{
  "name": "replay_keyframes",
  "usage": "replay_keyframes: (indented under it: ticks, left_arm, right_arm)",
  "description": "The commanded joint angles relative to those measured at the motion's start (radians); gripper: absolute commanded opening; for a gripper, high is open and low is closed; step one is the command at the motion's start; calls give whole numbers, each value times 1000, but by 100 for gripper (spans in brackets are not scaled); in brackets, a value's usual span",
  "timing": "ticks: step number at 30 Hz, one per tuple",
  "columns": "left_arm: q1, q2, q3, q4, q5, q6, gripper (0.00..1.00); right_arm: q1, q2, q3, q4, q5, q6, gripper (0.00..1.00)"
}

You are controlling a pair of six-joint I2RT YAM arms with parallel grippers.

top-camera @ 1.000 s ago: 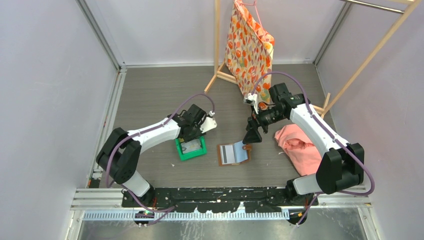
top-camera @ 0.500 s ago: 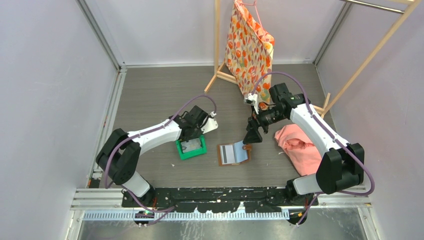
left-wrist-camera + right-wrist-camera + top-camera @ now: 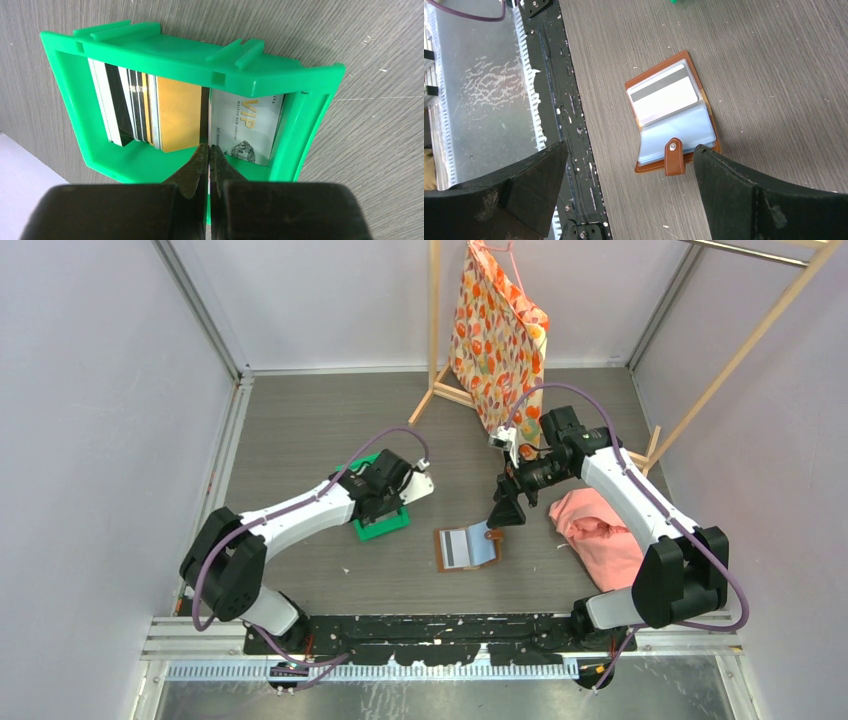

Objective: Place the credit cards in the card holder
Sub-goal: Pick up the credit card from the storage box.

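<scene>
Only the left wrist view shows glossy cards (image 3: 175, 120) fanned out in the plastic bin (image 3: 210, 55), left pincer (image 3: 209, 152) clenched; right pincer (image 3: 629, 155) released above the leather wallet (image 3: 671, 107).

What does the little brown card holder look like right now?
The card holder lies open and flat on the grey wood-look table. Its cover looks like brown leather with stitched edges. Inside are pale blue, see-through pockets. One pocket holds a white card with a grey stripe. A brown snap tab with a shiny stud folds over one edge. Only the table touches it; the right gripper hangs above, jaws wide open.
</scene>
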Motion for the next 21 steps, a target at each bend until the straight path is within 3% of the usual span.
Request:
replay_keyframes:
  ticks: [1, 12, 21]
  left_arm:
    - [4, -66, 17, -20, 27, -2, 0]
    - [33, -150, 43, -50, 50, -49, 0]
    - [177, -258, 185, -167, 243, -388, 0]
  right_arm:
    - [-4, -30, 5, -6, -30, -20, 100]
    - [-5, -27, 3, -9, -36, -23, 100]
    - [-12, -48, -5, -3, -59, -18, 100]
